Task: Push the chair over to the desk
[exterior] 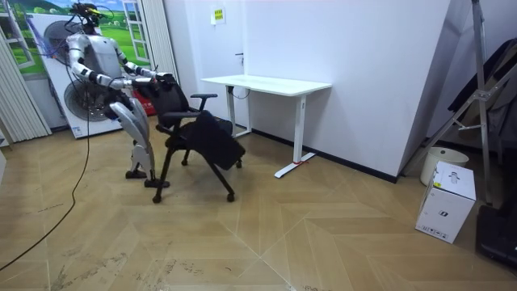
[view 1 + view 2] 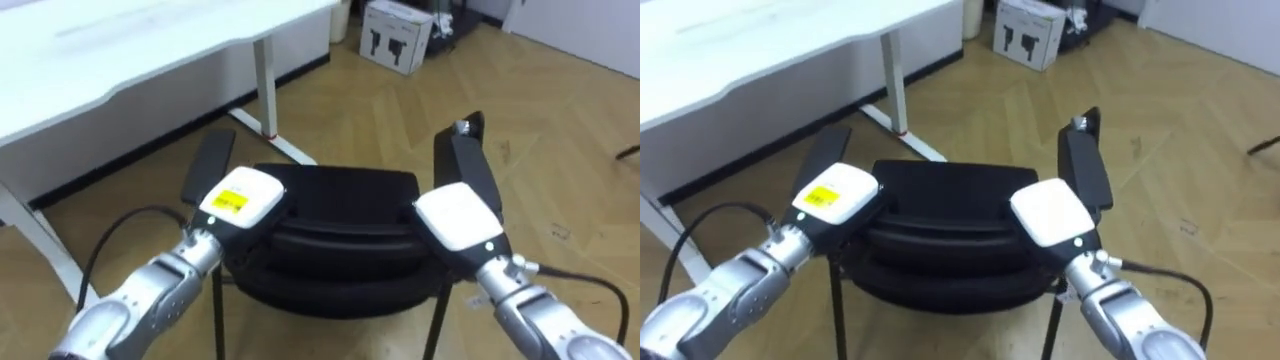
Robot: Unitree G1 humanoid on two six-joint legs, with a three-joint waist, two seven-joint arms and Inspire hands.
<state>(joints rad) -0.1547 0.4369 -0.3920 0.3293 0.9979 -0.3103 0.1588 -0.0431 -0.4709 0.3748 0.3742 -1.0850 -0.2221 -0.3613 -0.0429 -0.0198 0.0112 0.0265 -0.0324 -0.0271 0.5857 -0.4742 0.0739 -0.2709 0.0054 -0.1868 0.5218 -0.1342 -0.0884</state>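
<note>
Chair [image 2: 345, 215] stands on the floor [image 2: 560, 120], facing the near edge of the table [image 2: 150, 50]; left hand [image 2: 243, 198] and right hand [image 2: 458, 215] rest atop its backrest, one each side, likely to drive it squarely; fingers are hidden, so grip cannot be told.

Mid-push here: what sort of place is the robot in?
Probably an office or lab room: a white rectangular desk against the wall, a black office chair with armrests on wooden parquet floor, and a white cardboard box.
</note>
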